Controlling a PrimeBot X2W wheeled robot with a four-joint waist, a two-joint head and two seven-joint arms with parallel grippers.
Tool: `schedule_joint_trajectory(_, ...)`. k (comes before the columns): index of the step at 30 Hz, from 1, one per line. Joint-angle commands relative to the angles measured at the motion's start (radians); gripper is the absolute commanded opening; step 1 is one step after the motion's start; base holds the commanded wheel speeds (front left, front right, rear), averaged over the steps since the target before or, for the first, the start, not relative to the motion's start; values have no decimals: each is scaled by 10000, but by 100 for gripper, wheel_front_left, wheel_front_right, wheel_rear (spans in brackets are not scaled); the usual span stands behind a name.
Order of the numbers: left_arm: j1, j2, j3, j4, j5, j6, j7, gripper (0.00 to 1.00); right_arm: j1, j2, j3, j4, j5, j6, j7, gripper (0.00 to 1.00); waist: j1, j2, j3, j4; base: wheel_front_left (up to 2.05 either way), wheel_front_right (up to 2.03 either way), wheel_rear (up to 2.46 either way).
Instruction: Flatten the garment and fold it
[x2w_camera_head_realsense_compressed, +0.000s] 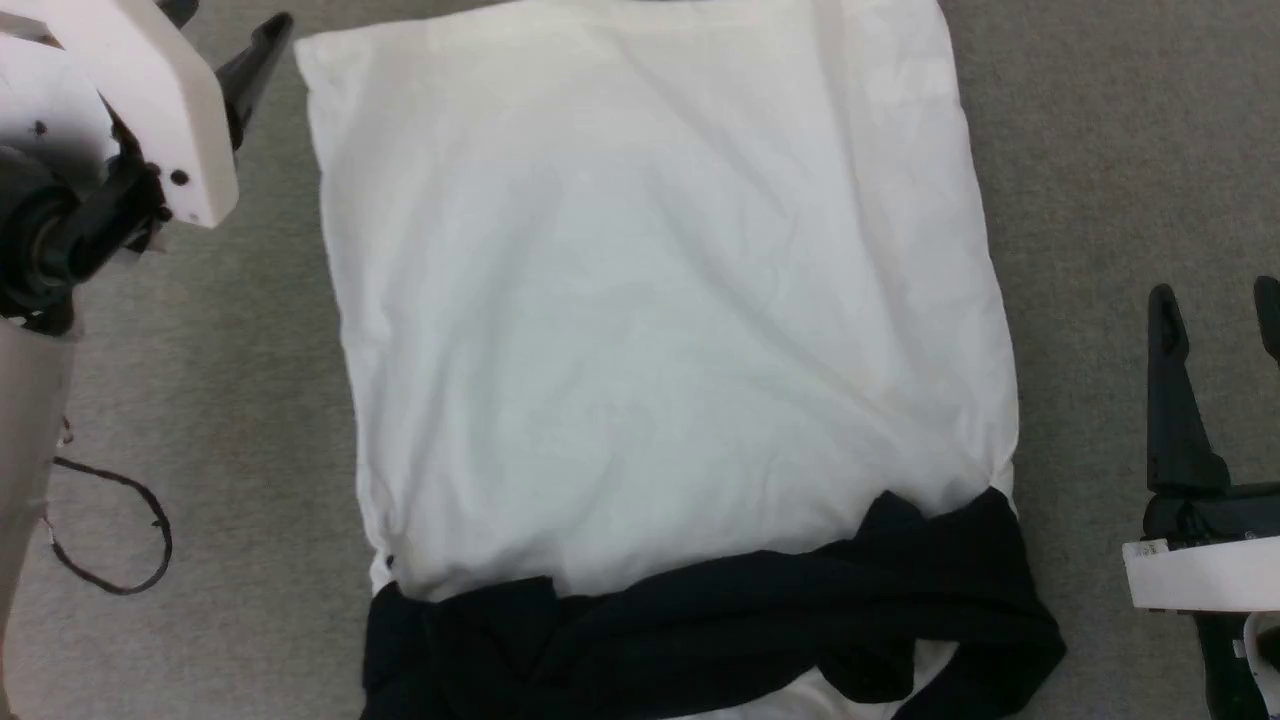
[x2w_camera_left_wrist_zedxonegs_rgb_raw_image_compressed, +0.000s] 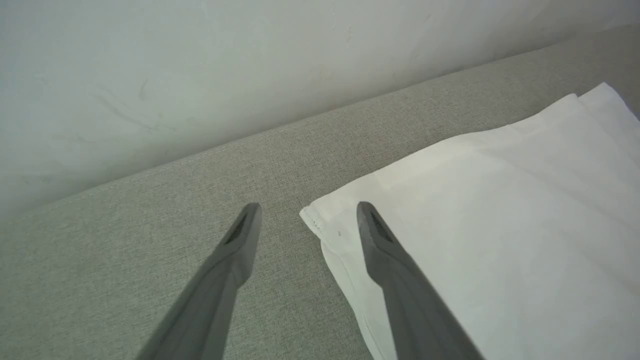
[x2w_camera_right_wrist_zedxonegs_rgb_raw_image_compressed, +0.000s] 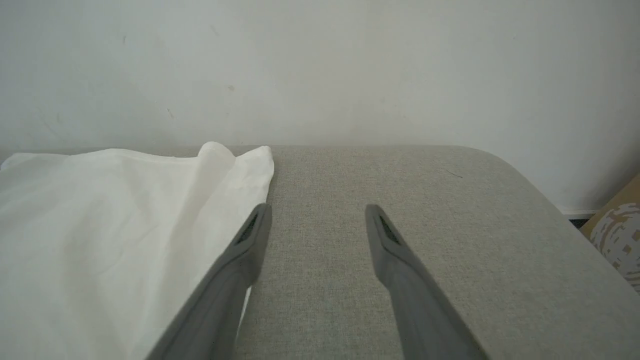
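The garment (x2w_camera_head_realsense_compressed: 660, 300) lies spread flat on the grey fabric surface (x2w_camera_head_realsense_compressed: 1100, 150), with its white body uppermost and its black sleeves (x2w_camera_head_realsense_compressed: 720, 620) bunched across the near edge. The left gripper (x2w_camera_left_wrist_zedxonegs_rgb_raw_image_compressed: 308, 211) is at the shirt's far left corner, fingers spread wide and holding nothing (one over the white corner, the other over bare surface). The right gripper (x2w_camera_right_wrist_zedxonegs_rgb_raw_image_compressed: 317, 212), equally wide and empty, sits off the garment's right edge, near it but apart.
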Motion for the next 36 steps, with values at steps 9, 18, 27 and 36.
schedule_joint_trajectory(9,-209,152,229,557,-568,285,758,100,-150,22,-73,243,189,-9,-268,100,-3,0,1018,-907,0,0,0)
schedule_joint_trajectory(18,285,470,132,885,-477,873,1450,36,-195,22,-54,235,172,-9,-303,100,-3,0,1228,-1015,0,0,0)
schedule_joint_trajectory(27,880,-135,117,540,-776,456,280,0,-1234,19,650,-462,-543,-9,550,100,-3,0,465,-550,0,0,0)
schedule_joint_trajectory(36,1319,-877,-142,464,-807,379,-612,0,-5012,-593,553,-210,62,-9,3167,100,-3,0,-287,60,0,0,0)
